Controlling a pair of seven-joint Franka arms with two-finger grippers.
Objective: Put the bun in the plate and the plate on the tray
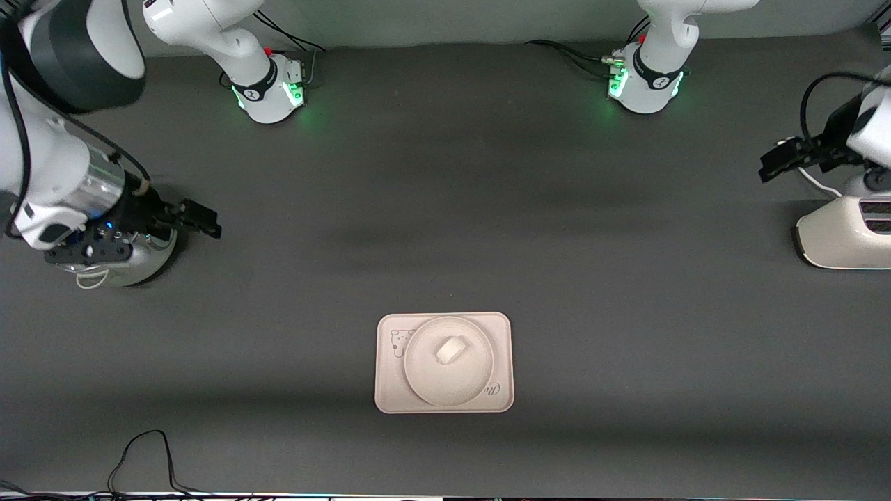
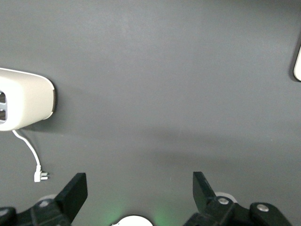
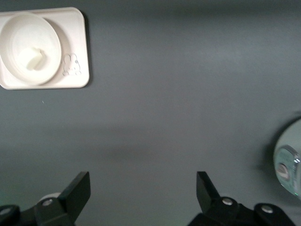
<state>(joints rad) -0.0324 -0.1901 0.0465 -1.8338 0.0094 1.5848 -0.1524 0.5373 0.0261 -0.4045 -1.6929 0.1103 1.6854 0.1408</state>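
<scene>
1. The bun (image 1: 450,349) lies in the middle of the plate (image 1: 449,386), small and white, tilted a little on its long axis.
2. The plate sits on the tray (image 1: 388,390), covering most of it; a rabbit drawing shows at the tray's corner toward the right arm's end, and a bit of script peeks out past the plate's rim nearer the front camera.
3. The tray rests on the dark worktop (image 1: 445,209), about midway between the two arms' ends and nearer the front camera than both bases.
4. The right wrist view shows the same set: the bun (image 3: 34,59) inside the plate (image 3: 28,28), the plate on the tray (image 3: 75,47).
5. The right claw (image 1: 198,218) hangs over the worktop at the right arm's end, beside a round silver container (image 1: 139,268); its fingers (image 3: 77,193) stand wide apart, holding nothing.
6. The left claw (image 1: 779,161) hangs over the worktop at the left arm's end, well above and to one side of a cream toaster (image 1: 842,233); its fingers (image 2: 75,190) are spread wide and empty.
7. In the left wrist view the toaster (image 2: 26,99) has a white cord (image 2: 28,150) trailing from it, ending in a plug (image 2: 41,176) on the worktop.
8. Neither claw touches the tray, plate or bun; both are well apart from them.
</scene>
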